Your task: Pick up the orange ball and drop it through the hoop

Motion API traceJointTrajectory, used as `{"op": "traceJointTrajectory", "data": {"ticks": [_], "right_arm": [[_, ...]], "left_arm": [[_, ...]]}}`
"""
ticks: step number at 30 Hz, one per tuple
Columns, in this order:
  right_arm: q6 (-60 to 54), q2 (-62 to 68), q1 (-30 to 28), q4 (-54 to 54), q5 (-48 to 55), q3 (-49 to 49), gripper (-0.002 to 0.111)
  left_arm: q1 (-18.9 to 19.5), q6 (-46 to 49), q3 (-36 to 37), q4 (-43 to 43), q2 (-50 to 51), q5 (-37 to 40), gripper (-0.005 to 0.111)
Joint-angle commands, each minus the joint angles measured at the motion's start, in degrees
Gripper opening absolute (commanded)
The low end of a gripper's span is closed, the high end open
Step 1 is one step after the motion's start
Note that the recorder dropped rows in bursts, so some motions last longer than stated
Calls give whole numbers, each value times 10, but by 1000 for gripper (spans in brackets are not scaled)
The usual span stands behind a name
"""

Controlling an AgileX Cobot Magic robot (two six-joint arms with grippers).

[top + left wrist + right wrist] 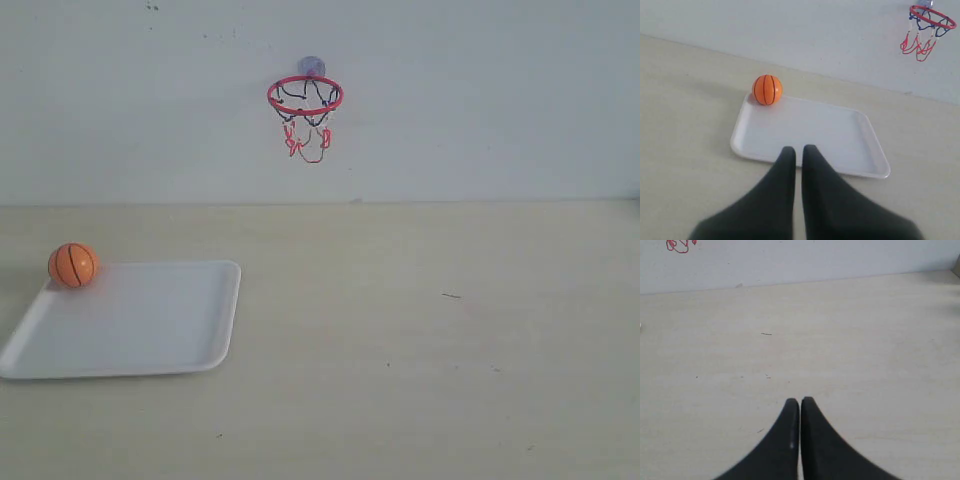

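The orange ball [73,265] [767,89] rests in the far left corner of a white tray [150,320] [810,132]. On the wall at the back hangs the hoop [305,96] [932,16], a red ring with a dangling net; only the net's tip [680,245] shows in the right wrist view. Neither gripper appears in the exterior view. My left gripper [798,148] is shut and empty, over the tray's near edge, well short of the ball. Shut and empty as well, my right gripper [800,400] hovers over bare table.
The pale table [430,330] stretches out to the right of the tray. A white wall [480,100] closes off the back edge.
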Motion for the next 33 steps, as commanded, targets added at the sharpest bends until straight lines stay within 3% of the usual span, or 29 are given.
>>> {"op": "traceJointTrajectory", "data": {"ticks": [1, 8, 14, 15, 17, 19, 22, 24, 25, 30, 33], "right_arm": [[0, -3, 0, -4, -3, 0, 0], [0, -3, 0, -4, -3, 0, 0], [0, -3, 0, -4, -3, 0, 0], [0, -3, 0, -4, -3, 0, 0], [0, -3, 0, -4, -3, 0, 0], [0, -3, 0, -4, -3, 0, 0], [0, -3, 0, -4, -4, 0, 0], [0, -3, 0, -4, -3, 0, 0], [0, -3, 0, -4, -3, 0, 0], [0, -3, 0, -4, -3, 0, 0], [0, -3, 0, -4, -3, 0, 0]], "left_arm": [[2, 1, 2, 1, -1, -5, 4], [2, 2, 2, 14, -1, -46, 4], [2, -24, 2, -6, -1, -302, 4], [2, -24, 2, -2, -1, -405, 4], [2, -16, 2, -2, -1, -512, 4], [2, -16, 2, -2, -1, -561, 4], [2, -16, -2, -2, -1, -503, 4], [2, -13, -55, -2, 14, -325, 4], [2, -13, -76, -2, 39, -284, 4], [2, -16, -267, -6, 345, -2, 4], [2, -16, -331, -2, 455, 38, 4]]}}
